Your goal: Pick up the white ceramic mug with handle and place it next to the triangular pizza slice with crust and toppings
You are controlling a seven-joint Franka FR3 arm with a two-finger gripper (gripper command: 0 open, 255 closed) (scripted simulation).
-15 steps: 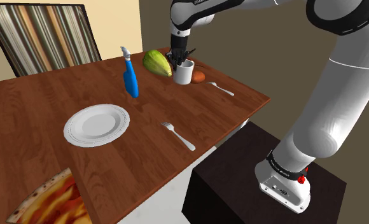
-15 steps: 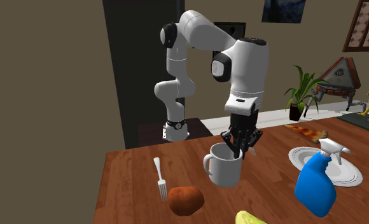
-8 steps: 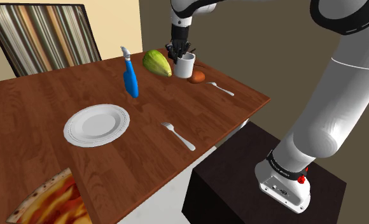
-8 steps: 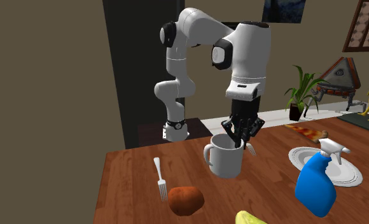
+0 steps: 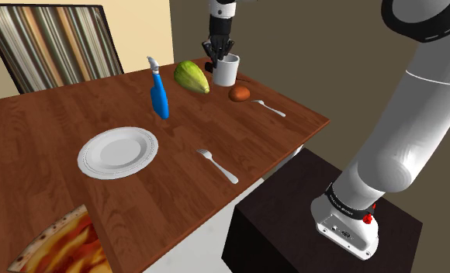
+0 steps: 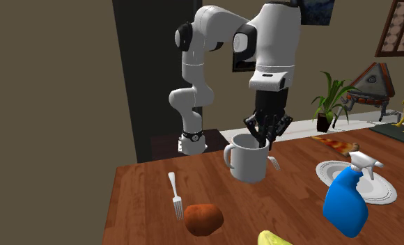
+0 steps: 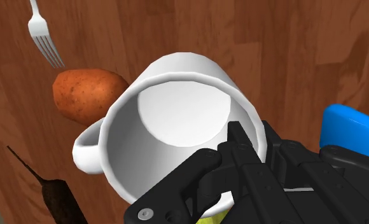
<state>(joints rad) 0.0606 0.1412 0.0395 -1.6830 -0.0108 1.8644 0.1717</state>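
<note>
The black gripper (image 6: 265,134) is clamped on the rim of the white mug (image 6: 249,160), one finger down inside the cup and the other against the outer wall. That is a wall pinch, not a handle grab. In the wrist view the handle sticks out on the side away from the fingers (image 7: 235,141), toward the potato (image 7: 88,94) lying on the wood below. The mug hangs upright, mouth up, and it looks clear of the table (image 5: 53,124) at the far edge, just beside the potato.

Now the one thing that matters: the pizza slice (image 5: 64,244) sits at the opposite corner, at the shoulder view's lower left. So the carry runs diagonally across the whole tabletop, with the blue spray bottle (image 5: 159,95) and the white plate (image 5: 117,152) close to that line. I reckon height over the bottle is the safe call.
</note>
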